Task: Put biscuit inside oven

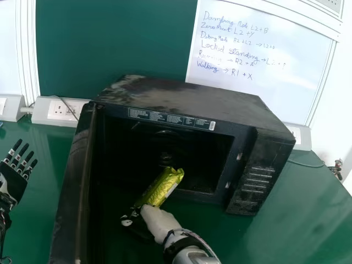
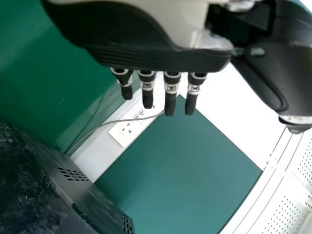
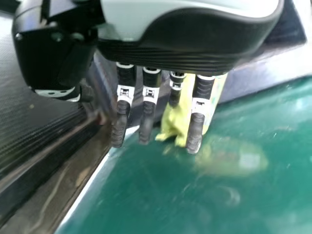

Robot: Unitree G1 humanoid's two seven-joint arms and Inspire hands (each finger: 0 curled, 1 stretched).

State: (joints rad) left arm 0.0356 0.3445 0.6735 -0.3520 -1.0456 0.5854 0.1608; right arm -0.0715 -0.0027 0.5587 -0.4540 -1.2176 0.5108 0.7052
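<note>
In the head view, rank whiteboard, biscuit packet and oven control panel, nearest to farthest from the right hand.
From the right hand:
1. Biscuit packet, at the hand.
2. Control panel, on the oven's right side.
3. Whiteboard, behind the oven.

A glossy green tabletop spreads beneath the right hand, catching pale reflections to its right. Beyond that hand stand a dark green wall panel and, farther right, a whiteboard with blue handwriting. White trunking with sockets runs along the tabletop's far edge.
</note>
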